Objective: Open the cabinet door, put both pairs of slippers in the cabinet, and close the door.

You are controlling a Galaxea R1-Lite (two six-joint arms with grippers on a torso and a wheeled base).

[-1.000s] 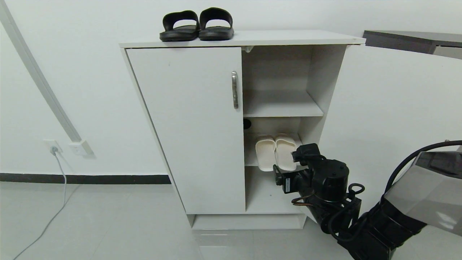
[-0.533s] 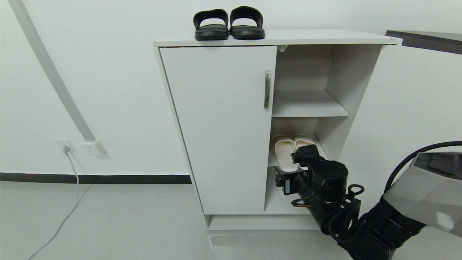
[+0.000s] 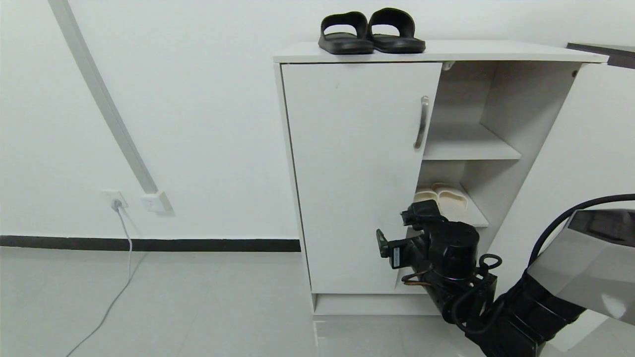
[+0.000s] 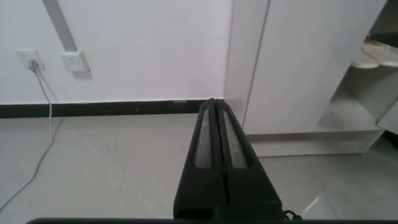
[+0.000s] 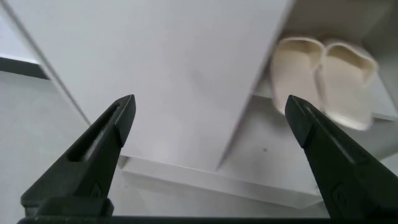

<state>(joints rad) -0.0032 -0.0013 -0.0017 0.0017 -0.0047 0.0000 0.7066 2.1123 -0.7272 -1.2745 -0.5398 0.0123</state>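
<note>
Head view: the black slippers (image 3: 372, 32) sit side by side on the cabinet top (image 3: 496, 49), above the closed door (image 3: 357, 173), with their long axes running front to back. The white slippers (image 3: 446, 197) already lie on the middle shelf (image 3: 478, 215) of the compartment beside the open door (image 3: 595, 148). The right gripper (image 3: 399, 229) hangs low before that compartment, so the black pair lies well above it and slightly to the robot's left; this arm looks the nearer one. Left wrist view: the left gripper (image 4: 214, 134) has its fingers (image 4: 202, 143) pressed together on nothing, low over the floor (image 4: 112, 168) beside the cabinet (image 4: 298, 62). Right wrist view: the right fingers (image 5: 99, 149) are spread wide and empty, facing the closed door's edge, with the white slippers nearer one finger.
</note>
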